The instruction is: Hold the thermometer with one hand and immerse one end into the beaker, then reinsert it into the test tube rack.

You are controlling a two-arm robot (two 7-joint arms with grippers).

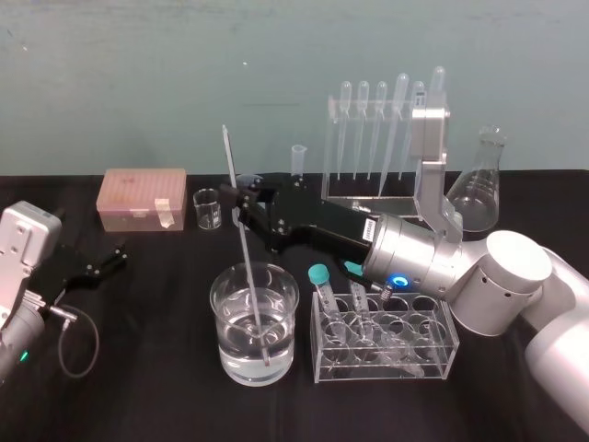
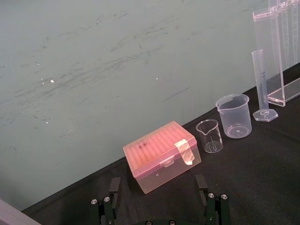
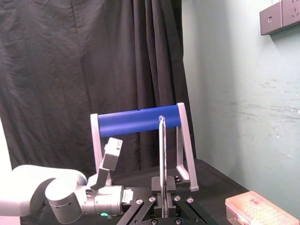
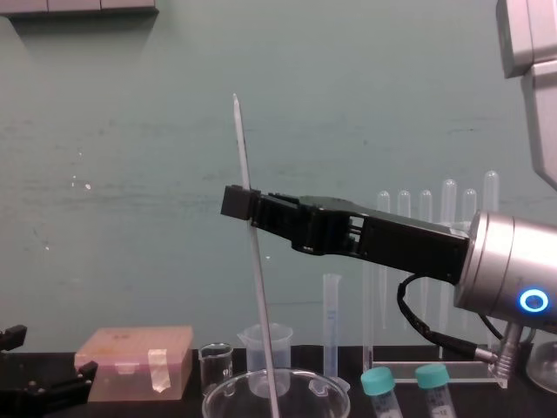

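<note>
In the head view, the right arm's black end effector (image 1: 241, 208) sits at centre frame, closed on the long, thin, whitish-clear glass thermometer (image 1: 250, 269) a little above its middle. The rod leans slightly, its top tilted toward the upper left. Its lower end is inside the wide clear glass beaker (image 1: 225, 322) at lower centre, under the water and near the bottom. The chest view shows the same grip, with the rod running down into the beaker's rim.

The immersion step looks done. What appears left is lifting the thermometer clear and carrying it to the tall clear acrylic test tube rack (image 1: 368, 95) at upper right, then threading it into a hole in the rack's top bar.

The left arm's end effector (image 1: 109, 261) is held still at the left edge above the black surface (image 1: 147, 368), fingers spread and holding nothing.
</note>
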